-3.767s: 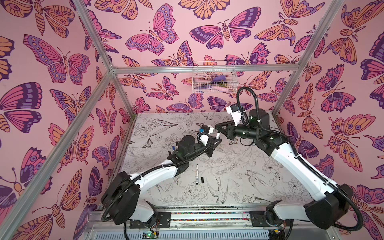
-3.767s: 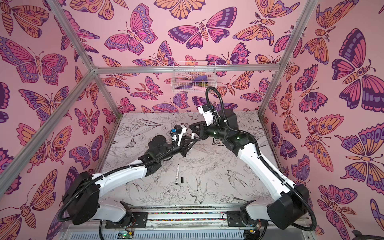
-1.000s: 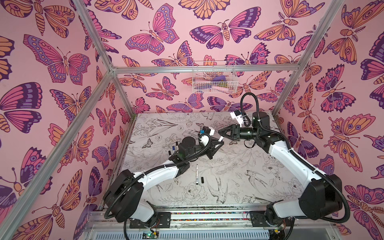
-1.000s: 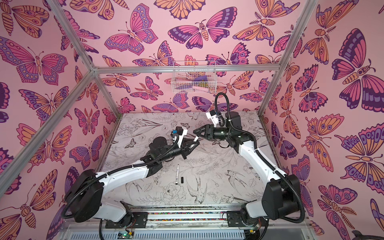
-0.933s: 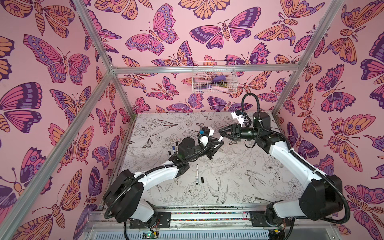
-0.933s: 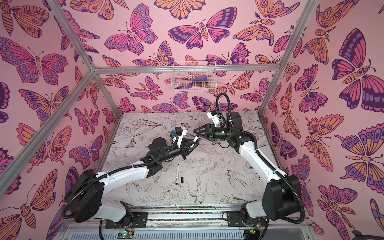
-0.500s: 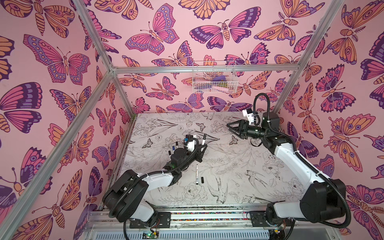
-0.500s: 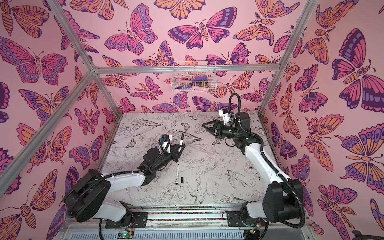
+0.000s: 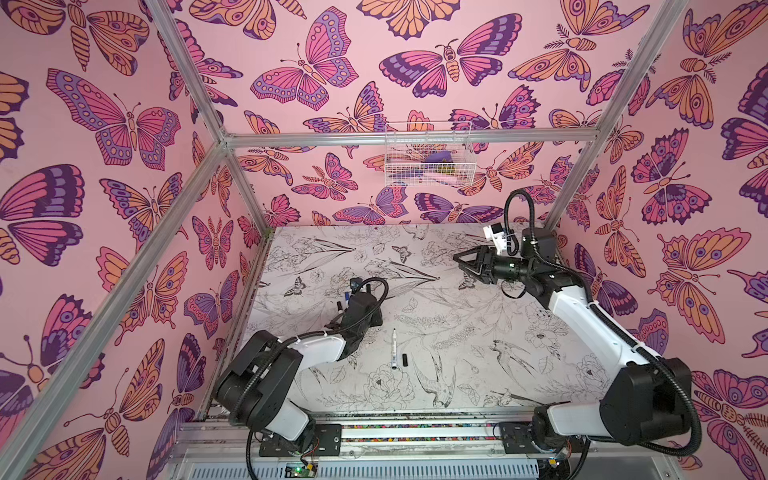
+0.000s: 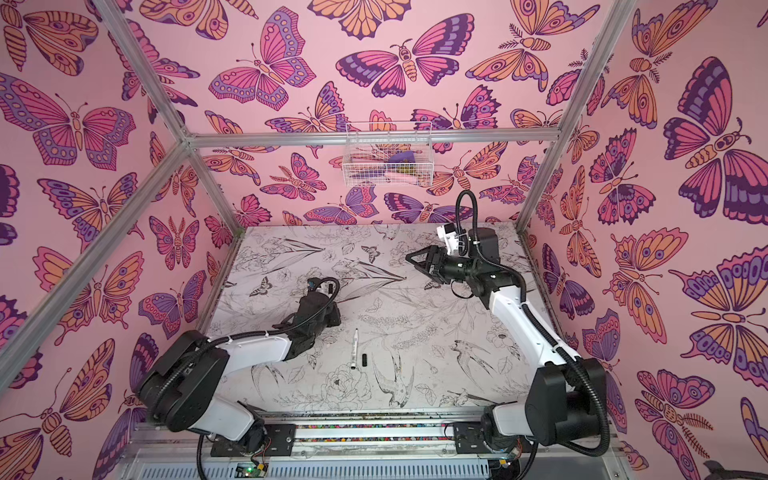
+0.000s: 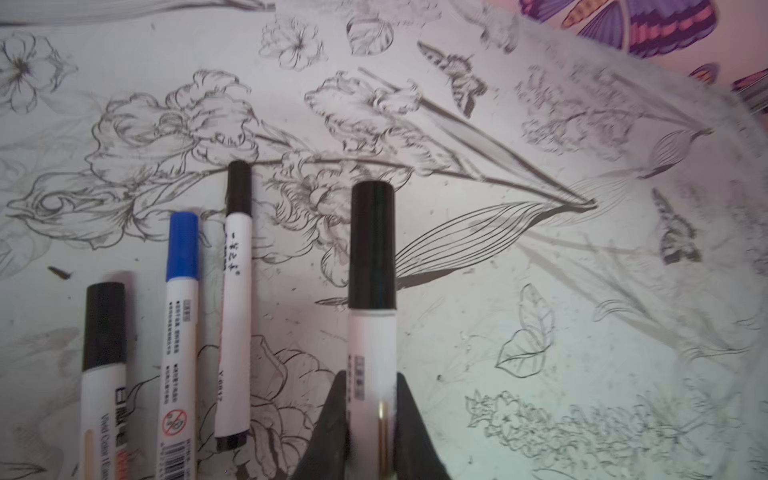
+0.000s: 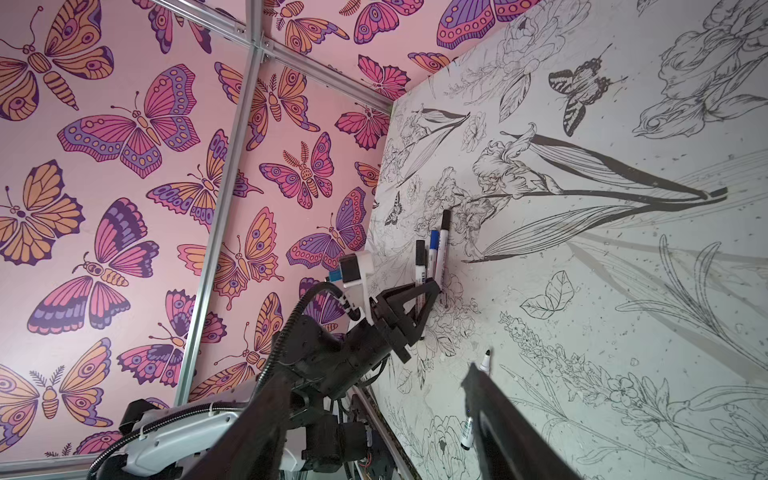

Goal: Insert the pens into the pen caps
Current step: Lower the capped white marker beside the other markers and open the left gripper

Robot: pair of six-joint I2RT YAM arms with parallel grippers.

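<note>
Pens (image 11: 237, 324) smooth white plastic; pen caps (image 11: 371, 245) glossy; table (image 11: 540, 332) matt, scuffed print.

- Setting: a robotics lab test cell.
- An aluminium frame (image 9: 407, 135) boxes in the workspace, and butterfly-print walls (image 9: 104, 124) close its sides.
- A printed tabletop (image 9: 478, 353) lies below the right gripper (image 9: 459, 262). A wire basket (image 9: 428, 153) hangs on the wall beyond and above it.
- A mounting rail (image 9: 415, 432) carries both arm bases.
</note>
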